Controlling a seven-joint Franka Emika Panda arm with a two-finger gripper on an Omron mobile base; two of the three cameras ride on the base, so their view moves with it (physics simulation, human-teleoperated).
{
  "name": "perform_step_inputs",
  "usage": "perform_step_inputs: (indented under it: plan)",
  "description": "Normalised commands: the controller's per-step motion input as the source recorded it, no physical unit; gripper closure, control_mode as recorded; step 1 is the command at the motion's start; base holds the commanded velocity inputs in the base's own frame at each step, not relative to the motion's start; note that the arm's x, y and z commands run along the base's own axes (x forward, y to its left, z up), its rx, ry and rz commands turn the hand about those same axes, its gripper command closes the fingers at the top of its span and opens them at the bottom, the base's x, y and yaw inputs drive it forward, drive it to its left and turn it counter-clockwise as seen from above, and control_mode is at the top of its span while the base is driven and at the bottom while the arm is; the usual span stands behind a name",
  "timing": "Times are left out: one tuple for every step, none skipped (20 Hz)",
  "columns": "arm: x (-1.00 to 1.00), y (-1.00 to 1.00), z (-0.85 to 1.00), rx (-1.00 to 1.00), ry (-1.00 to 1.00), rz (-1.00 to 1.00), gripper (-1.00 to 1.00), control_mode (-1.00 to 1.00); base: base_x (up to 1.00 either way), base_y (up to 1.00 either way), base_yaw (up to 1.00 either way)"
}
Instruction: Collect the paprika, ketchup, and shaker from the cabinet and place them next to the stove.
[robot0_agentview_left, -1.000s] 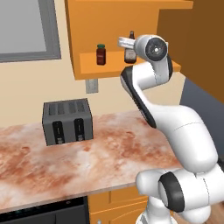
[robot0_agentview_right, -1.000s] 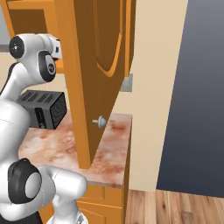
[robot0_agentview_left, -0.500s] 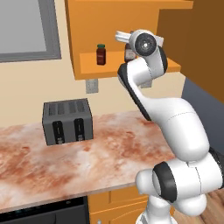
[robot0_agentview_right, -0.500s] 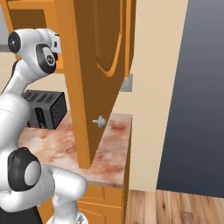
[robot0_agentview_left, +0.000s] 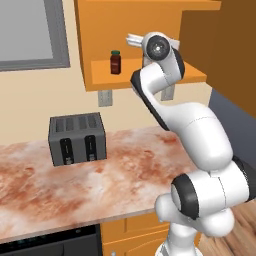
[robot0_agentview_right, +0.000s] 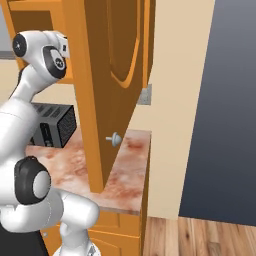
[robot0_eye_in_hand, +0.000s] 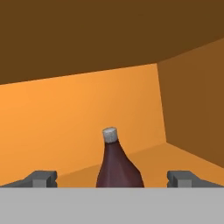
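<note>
Reach for the tall dark brownish-red ketchup bottle (robot0_eye_in_hand: 119, 164), upright on the orange cabinet (robot0_agentview_left: 135, 30) shelf between the spread fingertips of the gripper (robot0_eye_in_hand: 113, 178); next, advance and close.

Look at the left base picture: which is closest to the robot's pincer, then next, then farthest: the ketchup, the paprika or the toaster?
1. The ketchup: right in front of the open pincer, standing between its tips on the cabinet shelf.
2. The paprika: further left on that shelf.
3. The toaster: farthest, down on the counter below.
</note>
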Motion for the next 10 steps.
perform_step_inputs:
  plan:
    - [0.34,0.00,0.00,-0.01,0.00,0.00,-1.00,-1.00,0.00,0.00,0.00]
    - [0.37,0.00,0.00,-0.01,0.01,0.00,-1.00,-1.00,0.00,0.00,0.00]
    - [0.35,0.00,0.00,-0.01,0.01,0.00,-1.00,-1.00,0.00,0.00,0.00]
    - [0.36,0.00,-0.01,-0.02,0.01,0.00,-1.00,-1.00,0.00,0.00,0.00]
    - [0.34,-0.01,-0.01,-0.01,0.00,0.00,-1.00,-1.00,0.00,0.00,0.00]
    - [0.35,0.00,-0.03,-0.02,0.00,0.00,-1.00,-1.00,0.00,0.00,0.00]
    - [0.35,0.00,-0.04,-0.02,0.00,0.00,-1.00,-1.00,0.00,0.00,0.00]
    - [0.34,0.00,-0.03,-0.02,0.00,0.00,-1.00,-1.00,0.00,0.00,0.00]
    - [0.35,-0.01,-0.07,-0.03,0.00,0.00,-1.00,-1.00,0.00,0.00,0.00]
    - [0.34,-0.09,-0.12,-0.03,0.00,0.00,-1.00,-1.00,0.00,0.00,0.00]
